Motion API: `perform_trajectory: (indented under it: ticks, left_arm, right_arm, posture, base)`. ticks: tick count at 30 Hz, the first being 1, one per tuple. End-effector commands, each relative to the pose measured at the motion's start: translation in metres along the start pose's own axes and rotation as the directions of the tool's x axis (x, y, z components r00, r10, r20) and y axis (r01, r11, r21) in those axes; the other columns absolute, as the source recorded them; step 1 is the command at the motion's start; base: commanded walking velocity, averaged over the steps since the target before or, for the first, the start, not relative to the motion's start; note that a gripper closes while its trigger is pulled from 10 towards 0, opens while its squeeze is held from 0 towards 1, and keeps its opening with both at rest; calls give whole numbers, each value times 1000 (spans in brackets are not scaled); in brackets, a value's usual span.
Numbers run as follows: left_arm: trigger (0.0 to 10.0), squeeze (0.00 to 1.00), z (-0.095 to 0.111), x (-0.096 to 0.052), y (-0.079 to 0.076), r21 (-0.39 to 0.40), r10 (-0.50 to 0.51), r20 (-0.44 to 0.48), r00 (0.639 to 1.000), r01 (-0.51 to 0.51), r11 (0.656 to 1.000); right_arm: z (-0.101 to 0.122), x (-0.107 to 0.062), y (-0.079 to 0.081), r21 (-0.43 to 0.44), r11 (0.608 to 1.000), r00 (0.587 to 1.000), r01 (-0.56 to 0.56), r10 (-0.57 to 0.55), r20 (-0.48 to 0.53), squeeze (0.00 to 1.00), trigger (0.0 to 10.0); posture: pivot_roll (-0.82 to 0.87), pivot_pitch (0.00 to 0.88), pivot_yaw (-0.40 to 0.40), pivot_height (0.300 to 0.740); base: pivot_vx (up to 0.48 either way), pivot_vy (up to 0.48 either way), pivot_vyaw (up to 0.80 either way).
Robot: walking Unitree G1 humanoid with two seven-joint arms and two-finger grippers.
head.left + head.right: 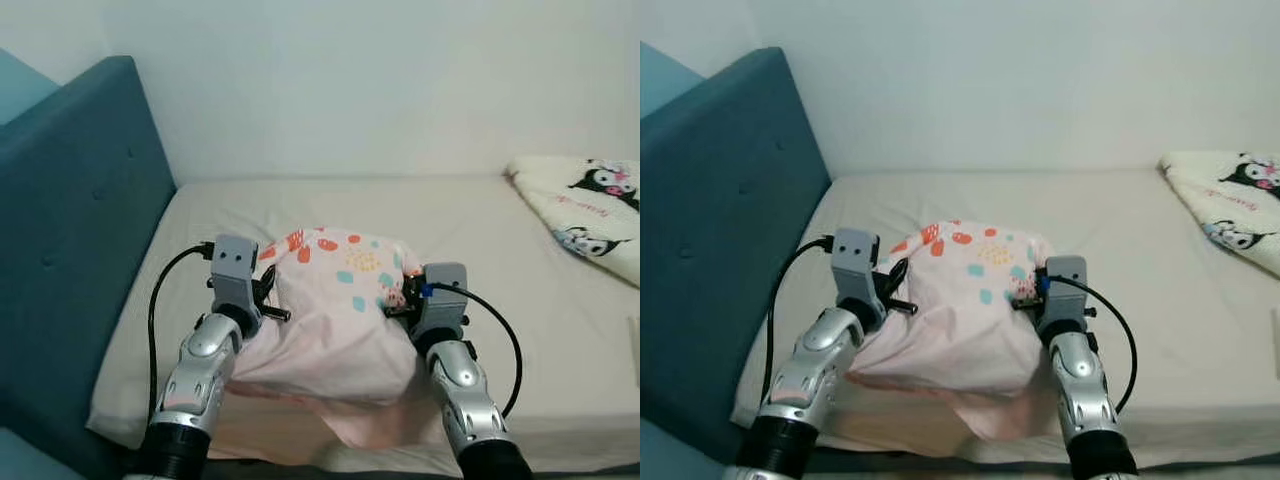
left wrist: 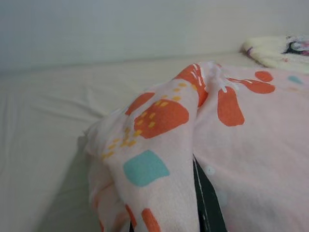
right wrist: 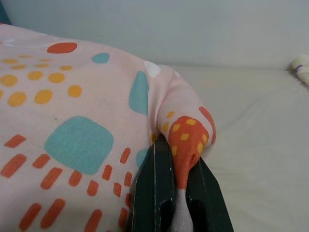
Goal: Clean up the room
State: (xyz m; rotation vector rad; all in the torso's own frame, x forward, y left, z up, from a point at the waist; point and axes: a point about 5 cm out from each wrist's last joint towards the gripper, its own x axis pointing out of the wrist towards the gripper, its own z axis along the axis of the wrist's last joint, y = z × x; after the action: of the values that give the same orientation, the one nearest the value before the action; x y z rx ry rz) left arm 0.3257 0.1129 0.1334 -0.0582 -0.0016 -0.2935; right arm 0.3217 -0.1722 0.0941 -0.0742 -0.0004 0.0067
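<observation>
– Where is the pillow?

– I see the pink pillow [image 1: 335, 310] at the near edge of the bed [image 1: 480, 250], held up between my two arms.

– What are the pincers doing?

– My left pincer [image 1: 268, 290] pinches the pillow's left corner. My right pincer [image 3: 179, 193] is pressed tight on the pillow's right corner.

– What is past the pillow?

– The blue headboard [image 1: 80, 220] stands to its left. A white blanket [image 1: 590, 205] with cartoon faces lies far off to its right, by the wall [image 1: 380, 80].
</observation>
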Motion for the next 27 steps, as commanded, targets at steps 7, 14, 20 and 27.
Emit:
perform_trajectory:
  ticks: [7, 14, 20, 27]
  left_arm:
    - [10000, 0, 16, 2, 2, 18, -3, 77, 997, 1, 1000]
    - [10000, 0, 17, 1, 3, 20, -1, 77, 997, -1, 1000]
    - [10000, 0, 20, 3, -3, 40, -22, 82, 996, 19, 999]
    - [10000, 0, 20, 5, -7, 46, -29, 81, 996, 26, 999]
  right_arm:
    - [8, 1, 2, 7, 1000, 999, 5, -5, 53, 0, 10000]
    - [8, 1, 2, 11, 1000, 999, 5, -5, 54, 0, 10000]
    - [8, 1, 2, 14, 1000, 998, 9, -9, 55, 0, 10000]
    - [8, 1, 1, 18, 1000, 998, 16, -17, 55, 0, 10000]
  posture:
    - [19, 0, -10, 740]
    - [21, 0, -9, 740]
    - [21, 0, -5, 740]
    - [22, 0, 1, 740]
  base:
    - [0, 363, 0]
    - [0, 365, 0]
    - [0, 34, 0]
    - [0, -480, 0]
